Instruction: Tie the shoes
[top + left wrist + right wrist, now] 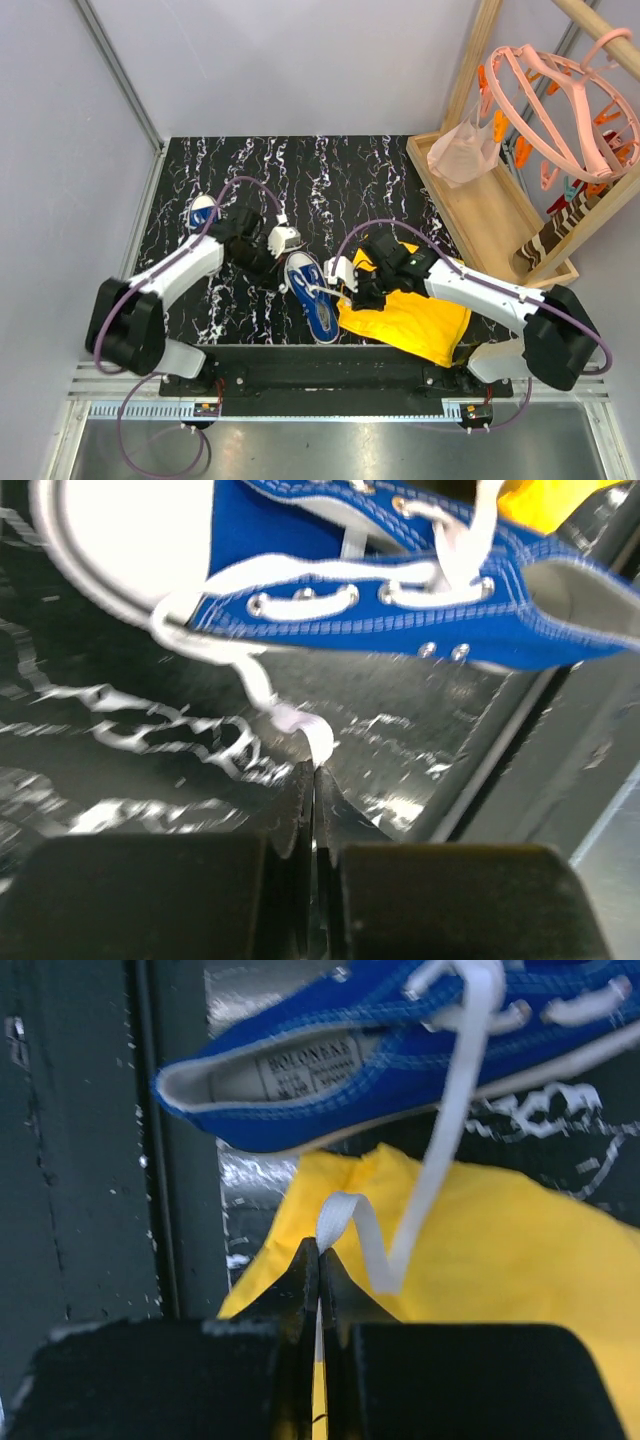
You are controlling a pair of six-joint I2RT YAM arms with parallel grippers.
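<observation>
**Shoe positions.** One shoe (312, 297) lies on the dark marbled table (330, 170) between the two arms. Its toe cap points away from the arm bases and its heel is close to the table's near edge. The second shoe (203, 210) lies well apart from it, further back on the left, beside the left arm.

**Left gripper.** The left gripper (313, 780) sits low over the table, just beside the near shoe (400, 610). Its fingers are pressed together, clamping the tip of the lace (262, 685). From the clamp, the lace runs up and to the left, then curves into the eyelets close to the white toe cap. This stretch is curved rather than straight. In the left wrist view, the shoe's side fills the upper frame, with the toe at the left and the heel opening at the right.

**Right gripper.** The right gripper (320, 1255) is on the opposite side of the same shoe, above the yellow cloth (500, 1240). Its fingers are closed on a folded bend of the other lace strand (455, 1100). This strand rises diagonally to the eyelets. The shoe's heel opening, with its printed insole label, lies just beyond the fingertips.

**Cloth.** The yellow cloth is spread under the right arm, and its edge is against the near shoe's right side.
</observation>
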